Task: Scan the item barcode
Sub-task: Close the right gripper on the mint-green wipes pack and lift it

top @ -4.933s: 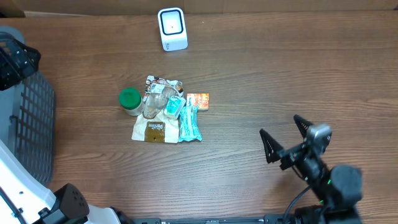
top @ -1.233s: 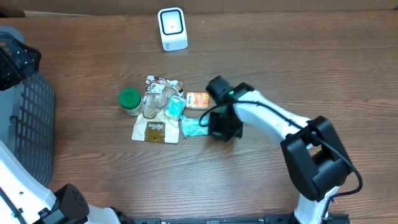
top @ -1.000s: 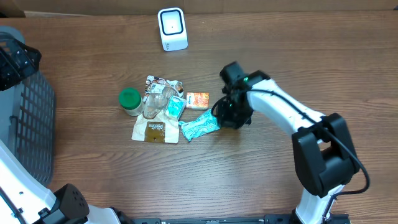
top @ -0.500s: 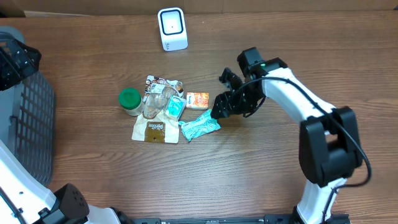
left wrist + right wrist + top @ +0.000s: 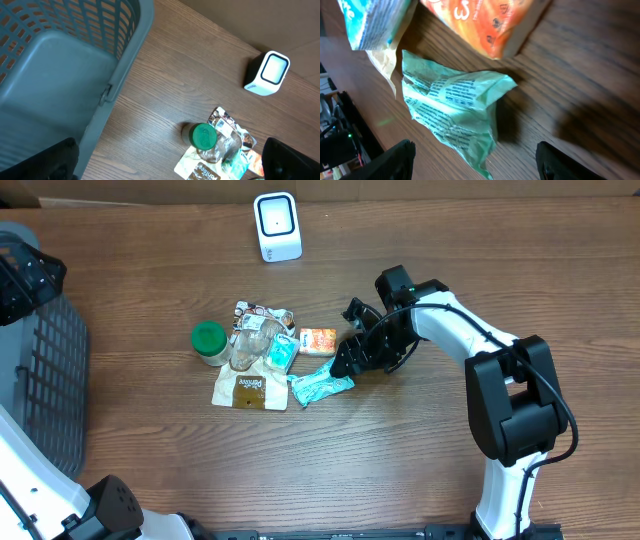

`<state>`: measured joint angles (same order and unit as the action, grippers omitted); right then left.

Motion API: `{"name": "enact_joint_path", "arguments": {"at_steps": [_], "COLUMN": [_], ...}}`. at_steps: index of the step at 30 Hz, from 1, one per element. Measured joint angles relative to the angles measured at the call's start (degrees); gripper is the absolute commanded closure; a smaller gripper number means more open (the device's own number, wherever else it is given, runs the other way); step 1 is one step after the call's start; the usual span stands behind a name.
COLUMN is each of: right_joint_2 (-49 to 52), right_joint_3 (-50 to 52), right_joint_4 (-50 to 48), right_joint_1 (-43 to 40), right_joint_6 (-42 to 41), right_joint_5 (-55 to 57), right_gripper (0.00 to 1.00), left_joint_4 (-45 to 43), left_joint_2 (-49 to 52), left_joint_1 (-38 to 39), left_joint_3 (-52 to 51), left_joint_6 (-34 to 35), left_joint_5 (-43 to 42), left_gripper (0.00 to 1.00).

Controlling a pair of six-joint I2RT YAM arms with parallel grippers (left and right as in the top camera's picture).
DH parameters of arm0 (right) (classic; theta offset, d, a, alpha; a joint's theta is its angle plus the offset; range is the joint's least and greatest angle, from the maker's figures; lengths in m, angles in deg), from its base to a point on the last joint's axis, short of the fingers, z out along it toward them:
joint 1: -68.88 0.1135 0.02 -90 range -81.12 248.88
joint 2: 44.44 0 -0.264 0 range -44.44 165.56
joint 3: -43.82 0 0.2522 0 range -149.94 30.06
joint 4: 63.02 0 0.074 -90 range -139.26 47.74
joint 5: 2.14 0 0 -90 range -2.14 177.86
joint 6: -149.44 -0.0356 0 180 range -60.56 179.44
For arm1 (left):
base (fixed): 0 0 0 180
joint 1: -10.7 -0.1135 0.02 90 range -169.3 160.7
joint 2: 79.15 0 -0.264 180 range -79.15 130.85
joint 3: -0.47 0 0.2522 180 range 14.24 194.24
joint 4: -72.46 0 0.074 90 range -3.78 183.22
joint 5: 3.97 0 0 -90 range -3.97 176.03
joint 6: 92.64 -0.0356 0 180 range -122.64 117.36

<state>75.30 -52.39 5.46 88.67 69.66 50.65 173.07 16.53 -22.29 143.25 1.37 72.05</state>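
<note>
**A:** Overhead?
**B:** Right gripper (image 5: pixel 346 340), jaws spread, empty, beside a teal packet (image 5: pixel 320 385) lying free on the bench (image 5: pixel 450 480), well in front of the scanner (image 5: pixel 277 225).
**A:** Left wrist?
**B:** Left gripper (image 5: pixel 167 160), jaws wide, by the basket (image 5: pixel 60 75), far from the scanner; probably parked clear.
**A:** Right wrist?
**B:** Packet crumpled, likely awaiting a grasp.

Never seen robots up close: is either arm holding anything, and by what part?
Nothing is held. The right gripper stands open over the green packet, which lies loose on the table; the left gripper is open and empty too.
</note>
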Motion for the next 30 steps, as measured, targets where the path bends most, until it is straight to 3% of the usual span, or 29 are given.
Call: {"name": "enact_joint_path", "arguments": {"at_steps": [11,15,18,24,30], "right_joint_2": [0.11,1.29,2.51,3.37,3.37], "right_joint_3": [1.42,1.42,1.46,1.46,1.46], "right_joint_4": [-3.04,-4.00,-4.87,-5.62,-5.29], "right_joint_1": [0.90,2.14,3.76,4.98,4.59], "right_joint_6": [-1.27,-4.35,-9.64,-17.00,-20.55], "right_joint_5": [-0.48,-0.50,-0.76,-1.64,-2.78], "right_gripper": [0.23,0.48,0.57,0.95,0.96], "left_joint_4": [0.00,0.00,0.00,0.00,0.00], "left_joint_2": [0.00,0.00,0.00,0.00,0.00], "left_joint_1": [0.00,0.00,0.00,0.00,0.00], "left_joint_3": [0.00,0.00,0.00,0.00,0.00], "left_joint_6": [0.00,0.00,0.00,0.00,0.00], "left_joint_5": [0.02,0.02,0.00,0.02,0.02], "left_gripper": [0.01,0.01,0.00,0.01,0.00]}}
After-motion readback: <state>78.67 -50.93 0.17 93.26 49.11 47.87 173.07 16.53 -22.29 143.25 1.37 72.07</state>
